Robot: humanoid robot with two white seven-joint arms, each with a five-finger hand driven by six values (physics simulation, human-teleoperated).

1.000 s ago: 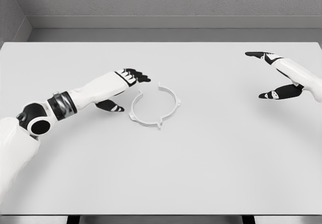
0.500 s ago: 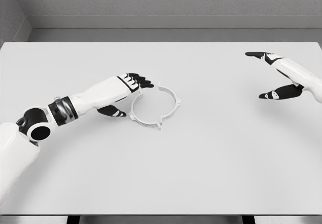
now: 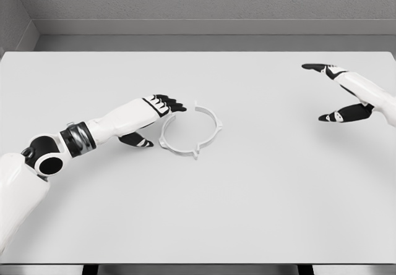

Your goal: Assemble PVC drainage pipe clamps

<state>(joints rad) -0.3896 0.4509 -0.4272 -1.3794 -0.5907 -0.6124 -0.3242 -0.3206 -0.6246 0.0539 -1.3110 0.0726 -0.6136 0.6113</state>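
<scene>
The left robot hand (image 3: 153,117) reaches in low over the white tabletop (image 3: 247,188) from the near left, its black fingers (image 3: 168,104) stretched out flat and its thumb (image 3: 137,140) dropped below them. It holds nothing; the hand is released, fingers relaxed rather than curled. The fingertips end just beside the far-left part of the pipe clamp (image 3: 190,130), so close that I cannot tell whether they touch it.

The clamp is a thin white ring lying flat a little left of the tabletop's middle. It looks to be made of two curved halves: there is a small gap at its far side, where the ends do not quite meet, and small tabs stick out at the near edge and at the right.

Well apart, at the far right, the right robot hand (image 3: 340,93) hangs above the tabletop, also released, with its fingers (image 3: 317,67) pointing left and its thumb (image 3: 337,115) spread wide below them.
</scene>
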